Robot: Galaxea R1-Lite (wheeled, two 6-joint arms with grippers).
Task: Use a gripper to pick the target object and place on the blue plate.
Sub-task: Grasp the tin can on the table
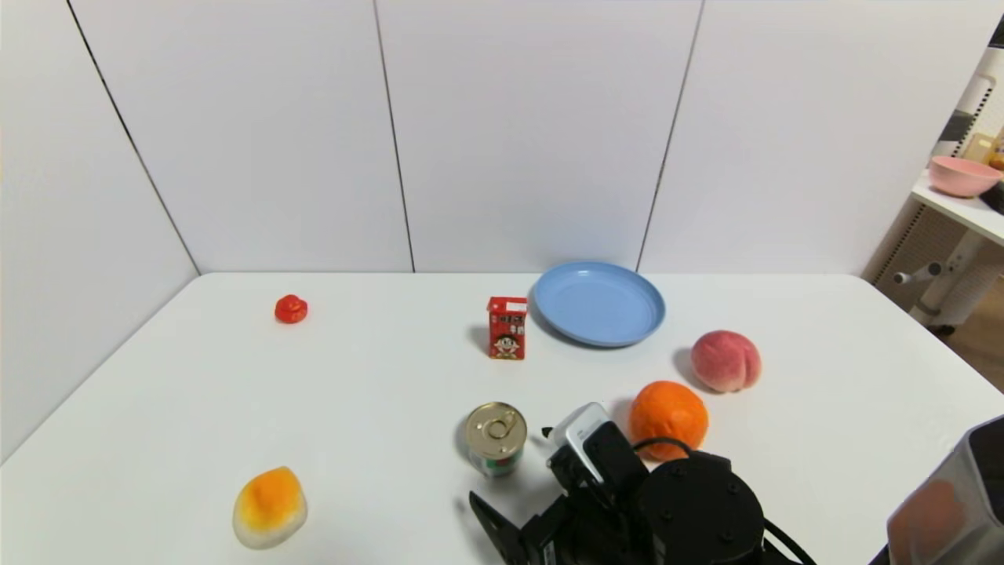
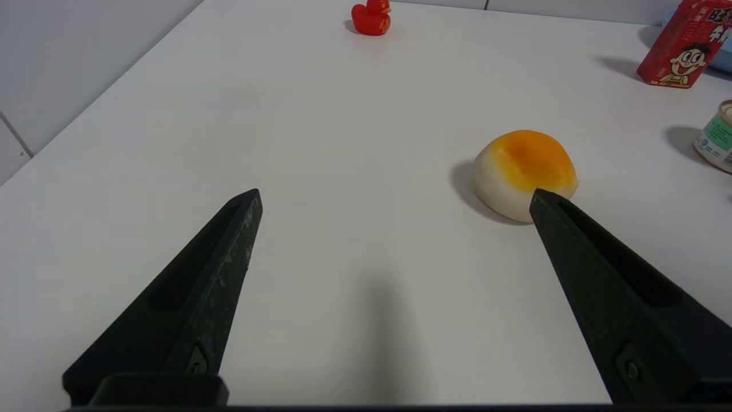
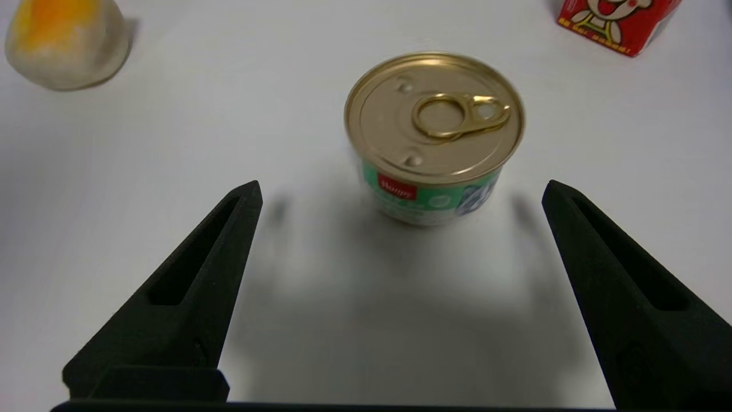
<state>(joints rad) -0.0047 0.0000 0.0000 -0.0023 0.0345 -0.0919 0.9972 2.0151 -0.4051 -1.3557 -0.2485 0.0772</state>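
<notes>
The target object, a short can with a gold pull-tab lid and green-and-white label, stands upright at the front middle of the white table. My right gripper is open, low over the table, its two black fingers spread wider than the can, which stands just beyond the fingertips and untouched. In the head view this arm's wrist sits right of the can. The blue plate lies empty at the back. My left gripper hovers open over bare table at the front left.
A red drink carton stands left of the plate. An orange lies close behind the right wrist, a peach beyond it. A white-and-orange bun lies front left, a small red toy far left.
</notes>
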